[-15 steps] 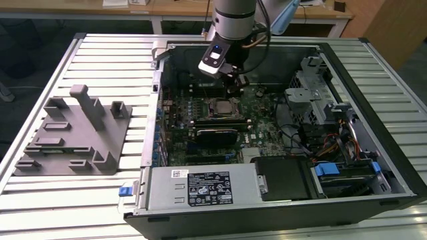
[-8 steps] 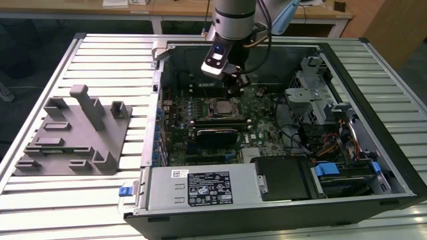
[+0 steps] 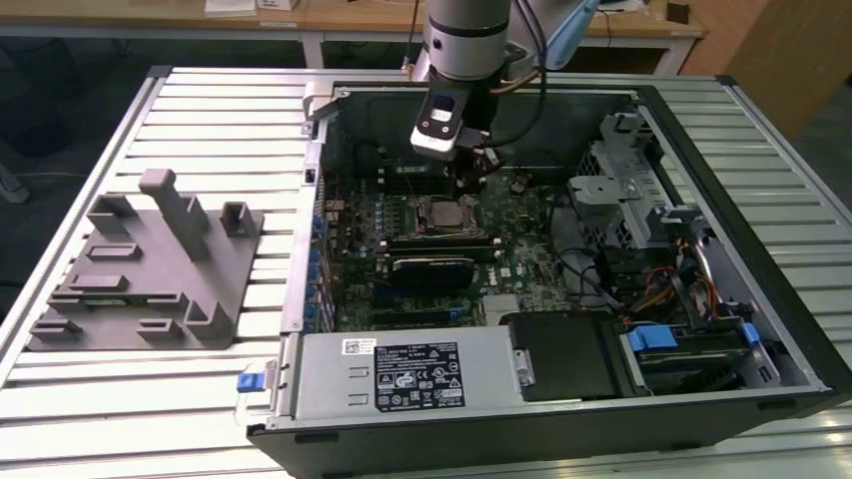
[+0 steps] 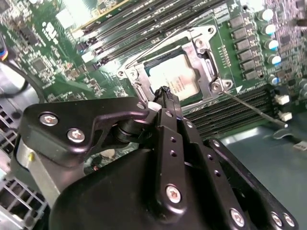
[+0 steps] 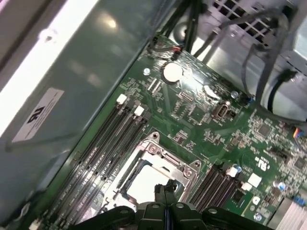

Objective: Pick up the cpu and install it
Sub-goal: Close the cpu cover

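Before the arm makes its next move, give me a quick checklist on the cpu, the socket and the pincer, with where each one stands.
1. The cpu in the socket frame: ok, it lies inside.
2. The cpu seated flat: cannot tell.
3. The pincer empty: ok, shut with nothing between its tips, right by the cpu's edge.
4. The lever latched: cannot tell; its thin rod runs out from the frame's corner.
5. The grey fixture clear of the arm: ok, it sits on the table outside the computer case, at the exterior view's left.
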Robot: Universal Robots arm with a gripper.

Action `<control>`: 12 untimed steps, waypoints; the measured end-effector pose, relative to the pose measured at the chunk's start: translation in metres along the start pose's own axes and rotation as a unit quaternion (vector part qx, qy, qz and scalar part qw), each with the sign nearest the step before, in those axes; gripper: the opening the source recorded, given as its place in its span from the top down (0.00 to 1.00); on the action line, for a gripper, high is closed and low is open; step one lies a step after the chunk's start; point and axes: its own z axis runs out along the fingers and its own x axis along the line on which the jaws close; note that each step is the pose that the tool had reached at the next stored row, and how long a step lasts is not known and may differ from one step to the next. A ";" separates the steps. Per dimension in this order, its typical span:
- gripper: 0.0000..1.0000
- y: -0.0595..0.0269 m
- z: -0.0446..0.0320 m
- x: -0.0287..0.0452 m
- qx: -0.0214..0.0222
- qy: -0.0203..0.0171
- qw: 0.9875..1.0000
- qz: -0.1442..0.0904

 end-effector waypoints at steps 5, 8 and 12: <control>0.89 0.0000 0.0005 0.0000 -0.002 0.000 0.999 -0.042; 0.89 0.0000 0.0008 0.0001 -0.004 -0.001 0.998 -0.064; 0.89 0.0000 0.0011 0.0001 -0.005 -0.001 0.995 -0.095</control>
